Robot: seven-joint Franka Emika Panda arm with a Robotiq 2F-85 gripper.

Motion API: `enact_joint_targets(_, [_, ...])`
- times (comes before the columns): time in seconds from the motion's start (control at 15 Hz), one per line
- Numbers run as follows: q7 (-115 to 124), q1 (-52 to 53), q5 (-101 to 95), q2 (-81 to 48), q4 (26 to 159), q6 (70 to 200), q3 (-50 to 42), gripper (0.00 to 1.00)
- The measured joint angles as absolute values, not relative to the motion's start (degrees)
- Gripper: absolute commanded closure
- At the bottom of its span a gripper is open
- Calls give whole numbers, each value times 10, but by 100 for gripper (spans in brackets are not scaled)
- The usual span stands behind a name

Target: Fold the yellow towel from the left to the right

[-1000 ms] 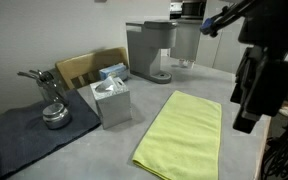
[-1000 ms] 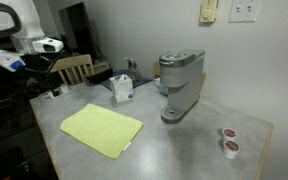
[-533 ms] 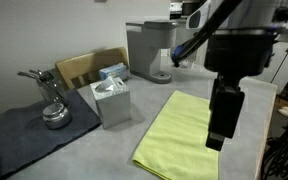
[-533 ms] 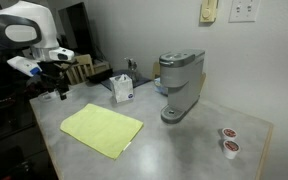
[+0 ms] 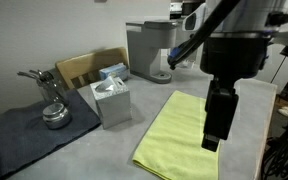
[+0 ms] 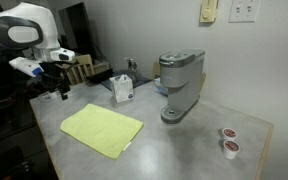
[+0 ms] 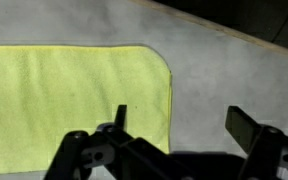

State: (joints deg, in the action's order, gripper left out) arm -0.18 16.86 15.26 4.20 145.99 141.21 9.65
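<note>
The yellow towel (image 5: 179,135) lies flat and unfolded on the grey table; it also shows in the other exterior view (image 6: 102,130). In the wrist view the towel (image 7: 74,95) fills the left side, with one of its corners just ahead of my jaws. My gripper (image 7: 184,122) is open and empty. It hangs above the table at that edge of the towel, with one finger over the cloth and the other over bare table. It shows in both exterior views (image 5: 212,138) (image 6: 60,90).
A grey tissue box (image 5: 111,100) and a coffee machine (image 5: 152,48) stand behind the towel. A dark grey mat (image 5: 19,135) holds a metal canister (image 5: 54,113). Two coffee pods (image 6: 227,141) sit at the far end. A wooden chair (image 5: 89,66) stands behind the table.
The arm has shifted a little sideways and down near the towel's edge. In the last half second it has sunk only slightly. The towel has not moved.
</note>
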Motion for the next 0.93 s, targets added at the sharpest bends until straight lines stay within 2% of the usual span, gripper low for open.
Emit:
enact_joint_targets(0.33, [-13, 165, 153, 13, 1457, 1449, 97, 0])
enact_joint_targets(0.93, [-76, 136, 156, -131, 1374, 1504, 107, 0])
